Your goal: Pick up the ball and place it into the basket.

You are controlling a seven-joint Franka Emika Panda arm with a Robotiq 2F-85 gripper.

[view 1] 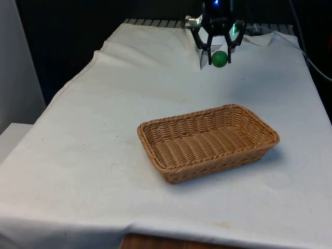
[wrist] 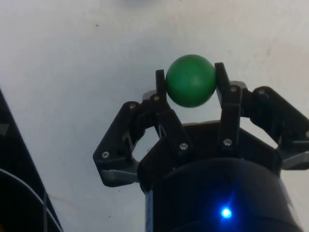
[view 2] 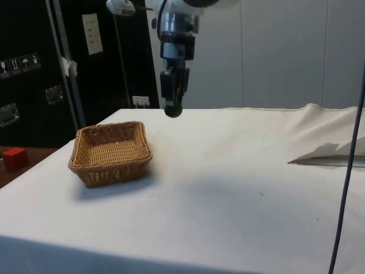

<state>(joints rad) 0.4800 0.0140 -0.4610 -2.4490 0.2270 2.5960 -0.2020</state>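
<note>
One green ball, clamped in the tool, up in the air well short of the basket.

Smooth and round, the ball point(wrist: 190, 80) sits pinched between the two black fingers of the tool point(view 1: 219, 53), held by narrow contact on its curved sides, above the white cloth of the desk point(view 1: 104, 155) and well apart from the basket point(view 1: 207, 141). Such a slick sphere could squirt out during the carry, or bounce off the stiff woven wicker rim if released off-centre or too high over the shallow rectangular tray.
</note>
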